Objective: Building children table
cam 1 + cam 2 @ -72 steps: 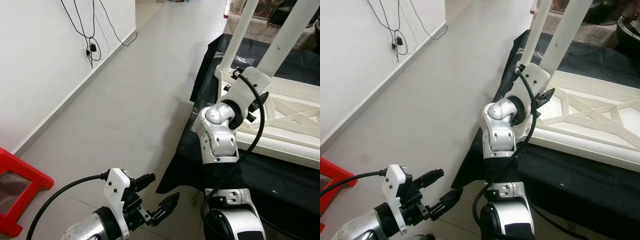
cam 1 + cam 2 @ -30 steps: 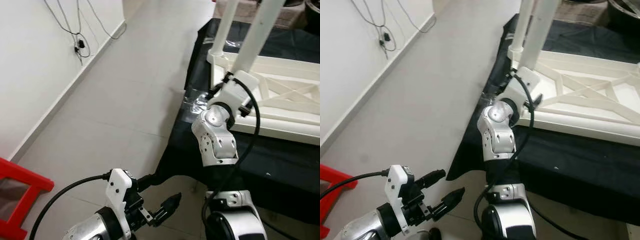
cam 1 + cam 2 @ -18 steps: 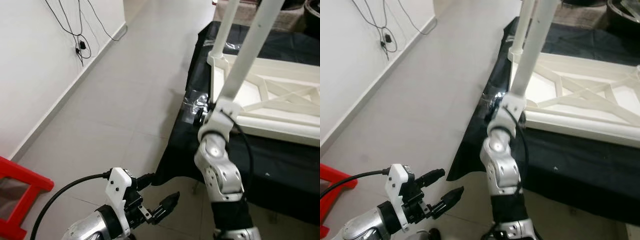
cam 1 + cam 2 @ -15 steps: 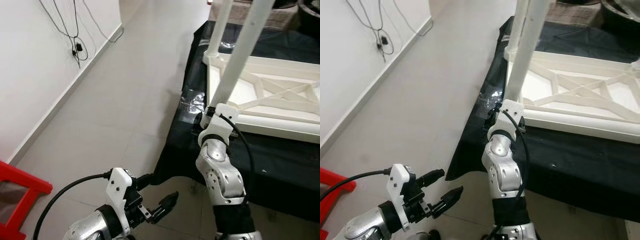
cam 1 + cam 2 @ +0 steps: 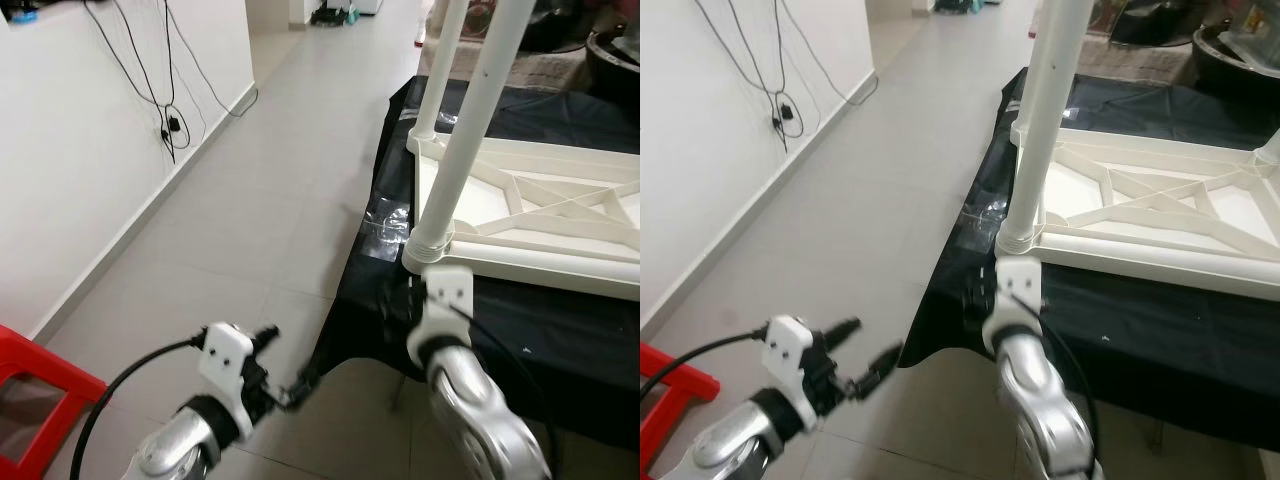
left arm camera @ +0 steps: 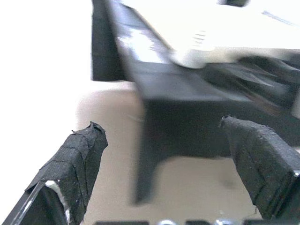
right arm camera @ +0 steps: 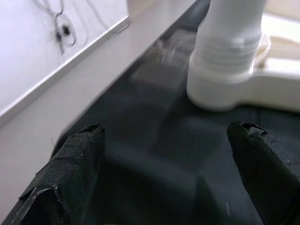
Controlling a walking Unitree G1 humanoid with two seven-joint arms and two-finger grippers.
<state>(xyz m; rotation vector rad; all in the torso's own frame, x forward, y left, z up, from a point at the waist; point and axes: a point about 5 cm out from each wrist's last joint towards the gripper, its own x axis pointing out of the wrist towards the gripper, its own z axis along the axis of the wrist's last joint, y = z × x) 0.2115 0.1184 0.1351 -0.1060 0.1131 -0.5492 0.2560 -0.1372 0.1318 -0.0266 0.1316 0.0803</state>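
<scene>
- The white children's table [image 5: 540, 225] lies upside down on a black cloth [image 5: 560, 330] that covers a low bench, its ribbed underside frame facing up.
- Two white table legs stand upright from the frame's near-left side: the nearer leg [image 5: 465, 140] rises from a round socket [image 7: 225, 70] at the frame's front-left corner, and a second leg [image 5: 437, 70] stands at the far-left corner behind it.
- The front-left corner sits close to the cloth's left edge, where the cloth hangs down toward the floor; a shiny crinkled patch of clear plastic [image 5: 385, 218] lies on the cloth just beside that corner.
- The right tool [image 7: 164, 154] is low on the near side of the corner socket, over the dark cloth; its fingers [image 7: 75, 159] are spread wide apart and grip nothing, with the socket standing ahead between them and not touched.
- The right arm [image 5: 460, 380] reaches up from below the head views, its white wrist plate just under the frame's front edge.
- The left tool [image 6: 173, 154] hangs off the bench's left side above the floor, fingers parted and empty; its wrist view looks at the hanging corner of the cloth, blurred.
- Left of the bench a wide strip of pale tiled floor [image 5: 260, 200] runs away from the robot, bounded on its far left by a white wall [image 5: 70, 150].
- Black cables [image 5: 165, 90] hang down that wall to a plug near the skirting.
- A red plastic stool [image 5: 35, 390] stands at the near-left, close to the wall, well apart from the bench.
</scene>
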